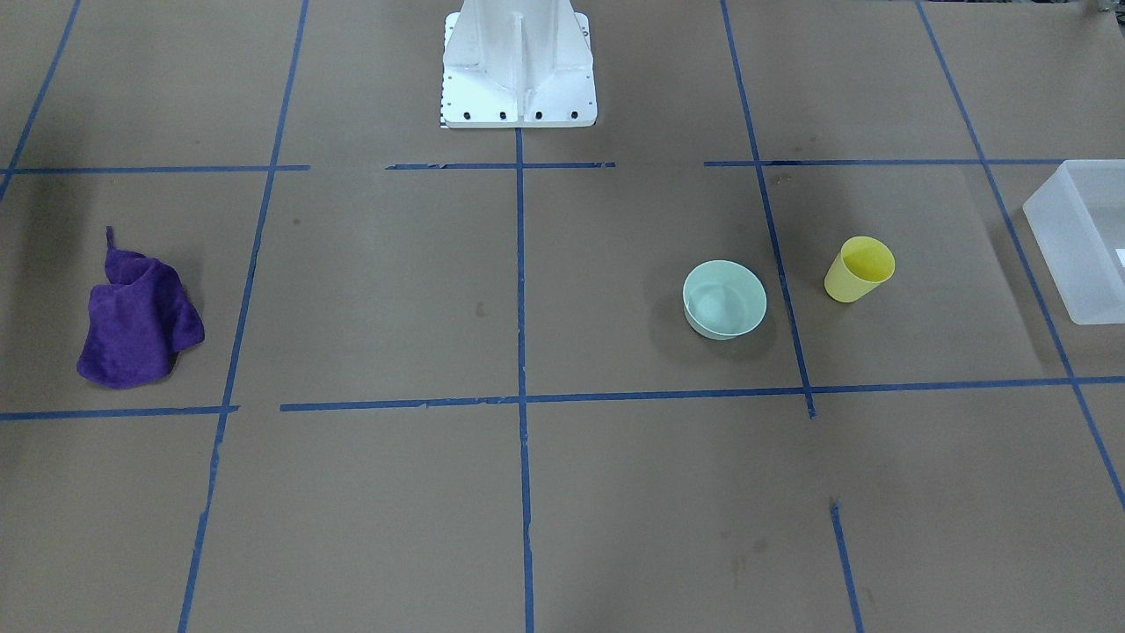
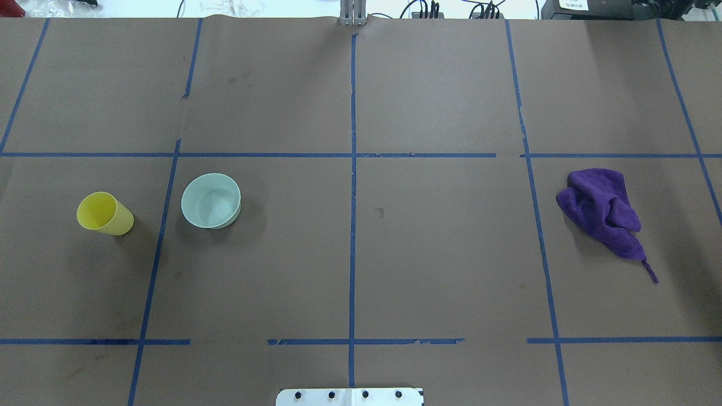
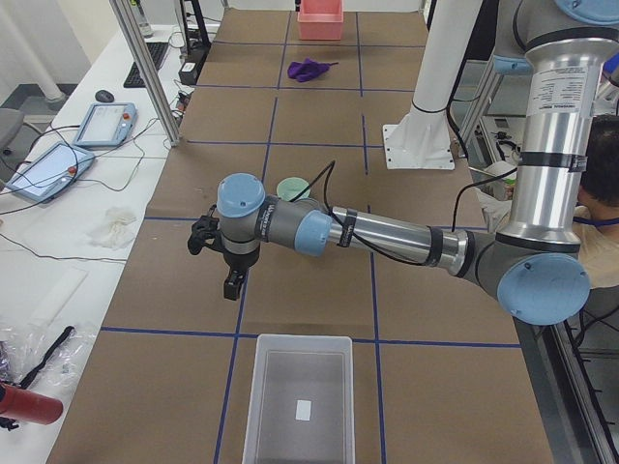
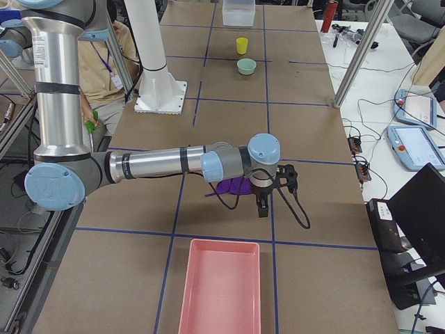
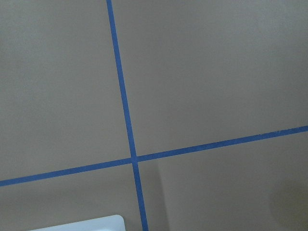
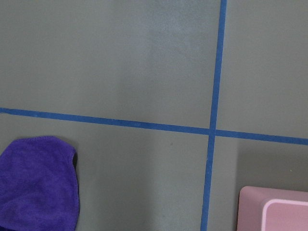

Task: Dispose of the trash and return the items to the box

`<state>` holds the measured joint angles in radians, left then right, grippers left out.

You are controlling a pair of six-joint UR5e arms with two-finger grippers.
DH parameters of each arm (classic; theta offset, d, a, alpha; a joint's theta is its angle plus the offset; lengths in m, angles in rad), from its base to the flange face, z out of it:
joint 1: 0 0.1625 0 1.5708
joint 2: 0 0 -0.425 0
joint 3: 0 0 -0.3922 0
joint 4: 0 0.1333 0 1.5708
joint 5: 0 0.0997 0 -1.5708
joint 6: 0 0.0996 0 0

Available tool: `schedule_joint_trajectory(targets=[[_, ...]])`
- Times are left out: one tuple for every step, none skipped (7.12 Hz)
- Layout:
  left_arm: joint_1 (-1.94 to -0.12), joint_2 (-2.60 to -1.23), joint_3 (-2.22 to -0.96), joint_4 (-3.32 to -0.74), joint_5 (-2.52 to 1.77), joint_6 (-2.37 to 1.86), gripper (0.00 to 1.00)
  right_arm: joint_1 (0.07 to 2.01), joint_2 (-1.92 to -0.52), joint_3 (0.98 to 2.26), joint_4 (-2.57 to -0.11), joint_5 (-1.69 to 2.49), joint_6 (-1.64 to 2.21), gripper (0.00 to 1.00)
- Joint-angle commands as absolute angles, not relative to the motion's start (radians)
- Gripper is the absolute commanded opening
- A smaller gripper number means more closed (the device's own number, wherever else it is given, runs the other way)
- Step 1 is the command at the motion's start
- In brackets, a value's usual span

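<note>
From across the table, the small yellow plastic cup [image 1: 860, 269] stands upright on the brown paper table [image 1: 395, 290]. It is between the mint-green round plastic bowl [image 1: 724, 300] and the frosted white plastic box [image 1: 1081, 237], and it touches neither of them. A crumpled purple cloth [image 1: 136, 316] lies far off on the other side, and the white metal robot base [image 1: 518, 61] is at the top. No arm shows here. From above it looks the same: the cup and bowl sit side by side with one of the blue tape lines [image 2: 161, 237] between them, and the cloth is well apart. From the left end, the left gripper [image 3: 233, 282] hangs in the air over the table between the bowl and the box. I cannot tell if its fingers are apart or closed, but it does not look like it is carrying anything. Neither the cup nor the bowl is in the box. From the right end, the right gripper [image 4: 263, 207] hangs between the cloth and a pink plastic tray [image 4: 221, 285]. I cannot tell its fingers either. The left wrist camera shows only paper, tape and a corner of the box. The right wrist camera shows the cloth and a corner of the pink tray. I think nothing is done yet. The cup and bowl must go in the box, and the cloth may be the trash.
</note>
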<state>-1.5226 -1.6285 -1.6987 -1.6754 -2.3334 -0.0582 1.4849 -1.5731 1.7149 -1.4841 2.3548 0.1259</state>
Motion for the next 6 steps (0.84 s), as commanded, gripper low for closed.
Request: schedule_joint_trajectory(targets=[[-1.523, -1.620, -1.703, -1.675, -2.330, -0.055, 1.00, 1.485, -1.572, 1.717, -1.483, 2.350, 0.121, 1.00], [-1.522, -1.631, -1.694, -1.677, -2.330, -0.055, 1.00, 1.485, -1.580, 1.715, -1.483, 2.350, 0.126, 1.00], [-1.522, -1.632, -1.698, -1.677, -2.344, -0.057, 1.00, 1.485, -1.582, 1.709, -1.485, 2.350, 0.129, 1.00], [-1.520, -1.632, -1.707, -1.675, -2.300, -0.066, 1.00, 1.485, -1.588, 1.735, -1.483, 2.353, 0.127, 1.00], [-1.517, -1.643, -1.709, -1.675, -2.266, -0.083, 1.00, 1.483, -1.615, 1.758, -1.483, 2.352, 0.123, 1.00], [-1.499, -1.632, -1.709, -1.724, -2.258, -0.093, 1.00, 1.480, -1.611, 1.759, -1.483, 2.352, 0.126, 1.00]])
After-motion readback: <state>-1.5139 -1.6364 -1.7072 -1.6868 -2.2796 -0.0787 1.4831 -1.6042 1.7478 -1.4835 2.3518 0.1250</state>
